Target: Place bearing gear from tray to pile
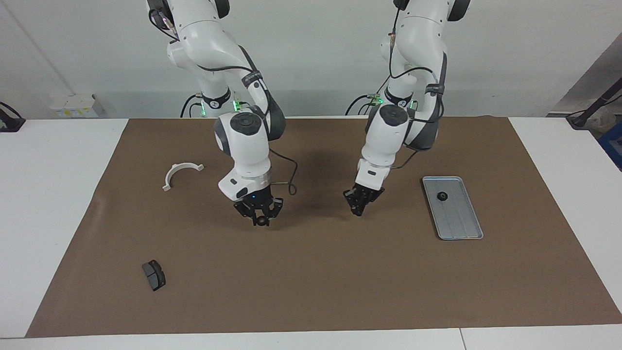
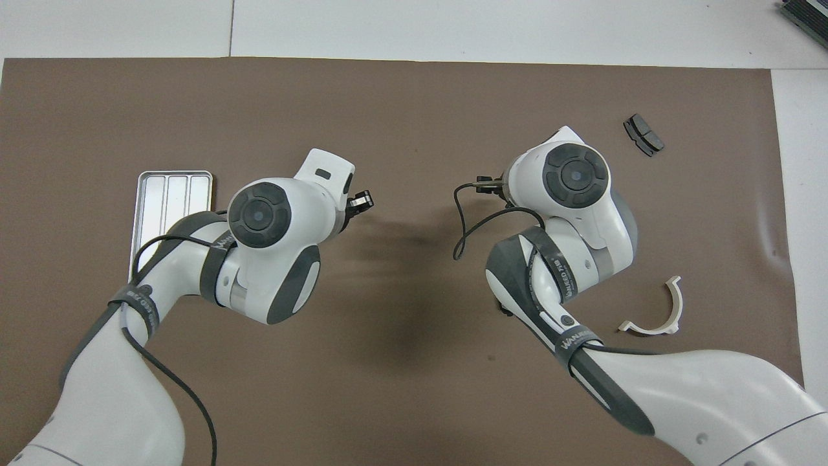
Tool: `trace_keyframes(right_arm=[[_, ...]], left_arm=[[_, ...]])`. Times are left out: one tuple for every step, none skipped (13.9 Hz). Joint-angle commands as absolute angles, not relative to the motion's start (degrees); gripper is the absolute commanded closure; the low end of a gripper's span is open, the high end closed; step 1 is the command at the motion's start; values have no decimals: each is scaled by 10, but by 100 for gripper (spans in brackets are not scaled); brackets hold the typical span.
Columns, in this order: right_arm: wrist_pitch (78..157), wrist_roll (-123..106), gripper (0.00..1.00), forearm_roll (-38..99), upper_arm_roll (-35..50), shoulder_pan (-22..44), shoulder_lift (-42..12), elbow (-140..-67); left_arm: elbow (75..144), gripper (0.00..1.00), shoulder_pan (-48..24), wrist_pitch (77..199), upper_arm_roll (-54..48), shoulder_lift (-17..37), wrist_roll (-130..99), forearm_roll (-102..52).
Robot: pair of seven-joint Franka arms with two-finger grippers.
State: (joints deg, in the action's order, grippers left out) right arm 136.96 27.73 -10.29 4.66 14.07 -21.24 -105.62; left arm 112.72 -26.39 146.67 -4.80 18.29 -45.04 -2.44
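Your right gripper [image 1: 262,219] hangs over the brown mat's [image 1: 311,272] middle, jaws pinching a small dark bearing gear [image 1: 262,221]. Your left gripper [image 1: 360,203], jaws slightly open, is over the mat beside it. Another gear [image 1: 441,196] sits in the tray [image 1: 459,223] toward the left arm's end; the white half-ring bracket [image 1: 181,173] and brake pad [image 1: 154,274] lie toward the right arm's.

Shells: glossy white, rounded, on both arms [image 1: 243,146]
Joint caps: dark grey discs
Bands: black, white lettering
Cables: thin black, looping along each arm
Lights: green at bases
Tools: black; right tool [image 1: 259,214], left tool [image 1: 362,200]
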Motion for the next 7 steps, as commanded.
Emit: trace_keyframes(right_arm=[[1373,202,100,-101,56,85,-193,-1093],[1373,166,100,-101,57,63,-192,-1101],[1373,130,100,-100,57,42,-190,-1104],[1372,109,100,-99,57,21,-190,-1108],[1371,105,100,-98,58,6,-190,-1110],[1357,103,100,-98,58,-3,-189,-1113],[1350,101,100,-98,59,-18,-189,-1114]], left_arm=[[1129,94,-287,1490,-38,205,-454,-32],[1133,84,-293,1491,-38,208,-453,-32],[1135,72,-294,1490,-38,207,-452,-32],[1134,54,-293,1485,-38,207,-451,-32],[1131,28,-290,1482,-37,207,-451,-32],[1126,8,-285,1475,-36,207,-447,-30],[1115,4,-281,1458,-36,207,-446,-26]])
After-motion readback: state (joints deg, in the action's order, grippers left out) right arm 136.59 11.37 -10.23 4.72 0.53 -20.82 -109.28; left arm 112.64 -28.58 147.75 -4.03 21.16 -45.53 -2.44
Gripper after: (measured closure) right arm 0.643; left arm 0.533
